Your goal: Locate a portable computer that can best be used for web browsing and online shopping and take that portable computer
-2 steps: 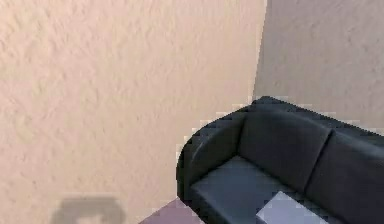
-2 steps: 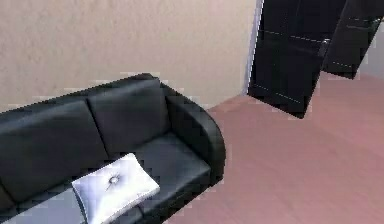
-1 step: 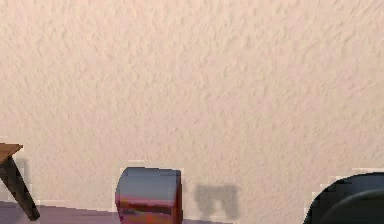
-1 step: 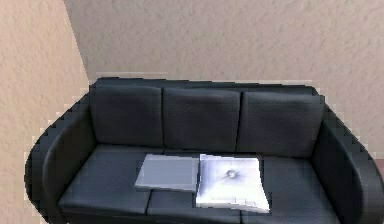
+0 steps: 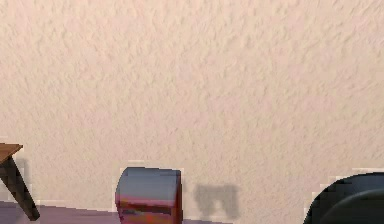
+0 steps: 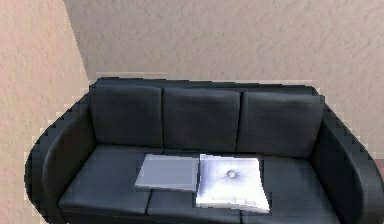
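A flat grey slab that looks like a closed laptop (image 6: pixel 167 172) lies on the middle seat cushion of a black three-seat sofa (image 6: pixel 120 115) in the arm side view. Right beside it on the seat lies a flat white rectangular thing with a small round mark at its centre (image 6: pixel 233 180); it looks like a cushion. The two lie edge to edge, near the sofa's backrest.
The forward view faces a cream wall (image 5: pixel 200 80). A grey-blue and red box (image 5: pixel 148 195) stands on the floor at the wall's foot. A wooden table corner with a dark leg (image 5: pixel 12 170) sits at the left edge, and a black sofa arm (image 5: pixel 350 200) at the lower right.
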Controlling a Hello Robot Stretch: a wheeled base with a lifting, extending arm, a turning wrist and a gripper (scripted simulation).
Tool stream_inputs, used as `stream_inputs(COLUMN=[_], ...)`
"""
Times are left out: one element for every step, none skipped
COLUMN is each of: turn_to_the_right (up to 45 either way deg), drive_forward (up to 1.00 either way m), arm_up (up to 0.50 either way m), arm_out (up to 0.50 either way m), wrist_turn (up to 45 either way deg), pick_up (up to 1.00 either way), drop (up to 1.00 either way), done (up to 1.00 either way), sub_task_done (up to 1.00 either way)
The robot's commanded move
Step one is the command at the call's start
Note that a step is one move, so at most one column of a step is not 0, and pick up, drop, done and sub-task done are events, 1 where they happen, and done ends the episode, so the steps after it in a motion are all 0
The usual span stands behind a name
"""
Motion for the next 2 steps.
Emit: stream_inputs(turn_to_the_right=[0.0, 0.0], drive_forward=[0.0, 0.0], arm_up=[0.0, 0.0], arm_out=[0.48, 0.0], wrist_turn=[0.0, 45.0], pick_up=[0.0, 0.0], drop=[0.0, 0.0], done=[0.0, 0.0], sub_task_done=[0.0, 0.0])
